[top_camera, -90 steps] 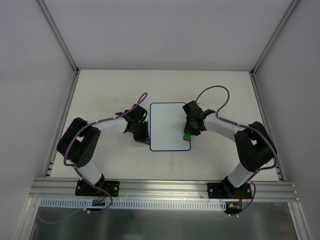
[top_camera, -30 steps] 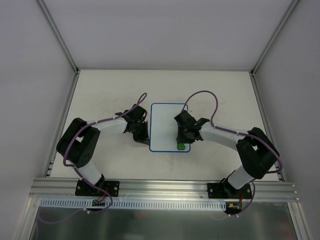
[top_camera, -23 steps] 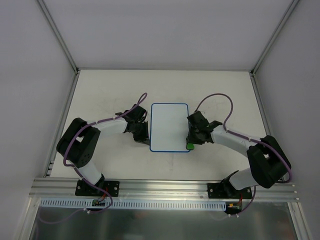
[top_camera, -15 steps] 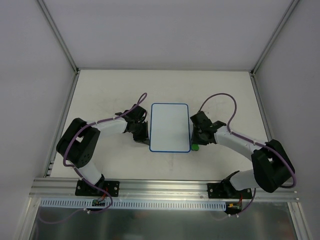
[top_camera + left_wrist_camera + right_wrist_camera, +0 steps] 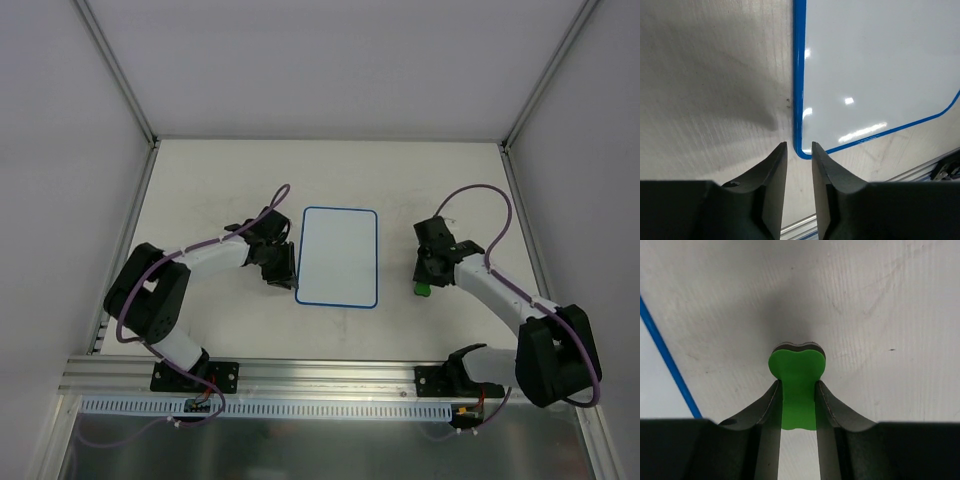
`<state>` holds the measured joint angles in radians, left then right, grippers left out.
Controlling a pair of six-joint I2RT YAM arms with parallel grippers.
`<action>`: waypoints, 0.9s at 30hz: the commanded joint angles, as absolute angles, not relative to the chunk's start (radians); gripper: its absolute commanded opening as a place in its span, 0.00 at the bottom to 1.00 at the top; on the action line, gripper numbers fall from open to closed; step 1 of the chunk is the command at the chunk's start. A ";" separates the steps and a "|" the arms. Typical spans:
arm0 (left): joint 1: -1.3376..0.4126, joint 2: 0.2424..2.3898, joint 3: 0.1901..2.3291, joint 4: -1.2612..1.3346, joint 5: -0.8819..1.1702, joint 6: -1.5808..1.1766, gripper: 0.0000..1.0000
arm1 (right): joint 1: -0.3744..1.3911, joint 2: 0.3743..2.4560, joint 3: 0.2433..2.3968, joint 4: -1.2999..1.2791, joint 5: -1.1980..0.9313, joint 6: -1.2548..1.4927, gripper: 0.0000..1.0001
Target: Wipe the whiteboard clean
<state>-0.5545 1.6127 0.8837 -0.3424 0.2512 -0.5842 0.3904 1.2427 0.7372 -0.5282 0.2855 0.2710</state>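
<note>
Top external, left to right. My left gripper (image 5: 281, 268): jaws at a narrow slit, nothing held, tips just beside the near-left corner of the whiteboard (image 5: 338, 257). Whiteboard: flat on the table (image 5: 220, 180), long axis running away from my bases, no marks visible. My right gripper (image 5: 425, 280): clamped on the green eraser (image 5: 424, 289), over bare table; the board lies to its left, apart.

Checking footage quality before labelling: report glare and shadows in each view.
Left wrist: bright glare spots on the whiteboard, soft shadow on the table beside it. Right wrist: diffuse shadow beyond the green eraser in the right claw. Top external: even light, no glare on the whiteboard.
</note>
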 commanded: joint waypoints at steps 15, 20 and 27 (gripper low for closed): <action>-0.532 1.224 0.881 -0.483 0.092 -0.508 0.99 | 0.376 1.295 0.675 -0.486 0.225 0.265 0.86; -0.503 1.063 0.887 -0.558 -0.023 -0.479 0.99 | 0.374 1.099 0.699 -0.564 0.259 0.226 0.99; -0.494 0.789 0.893 -0.649 -0.241 -0.433 0.99 | 0.376 0.775 0.804 -0.692 0.396 0.115 0.99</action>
<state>-0.5018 0.8867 0.8833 -0.5846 -0.0929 -0.4782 0.3809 0.8993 0.7280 -0.6113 0.2939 0.1860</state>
